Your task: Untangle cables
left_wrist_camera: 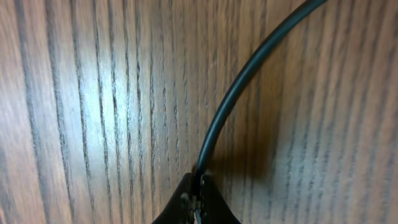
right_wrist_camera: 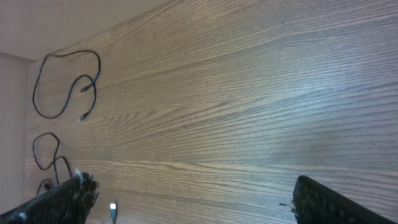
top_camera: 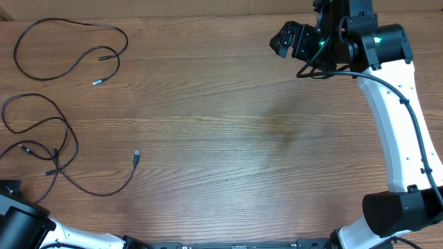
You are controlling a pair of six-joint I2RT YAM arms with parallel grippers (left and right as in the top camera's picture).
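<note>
- One separate cable (top_camera: 104, 26) is lying looped at the far-left corner, and the crossed cables (top_camera: 54, 153) are sitting along the left edge.
- Left end effector (left_wrist_camera: 199, 198) is pinching one strand (left_wrist_camera: 242, 74), low over the surface (left_wrist_camera: 93, 93). I suggest dragging slowly away from the crossing and watching the plug (top_camera: 136, 155) for snags.
- Right end effector (top_camera: 289, 41) is hovering with its fingers spread at the far edge, right side. It should be pinning the other strand.

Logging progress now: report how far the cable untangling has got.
Done: a lone cable lies apart in its own loop at the far left. In hand: the left gripper is shut on a cable. Left: the crossed cables need separating; the right gripper hangs open, empty.
</note>
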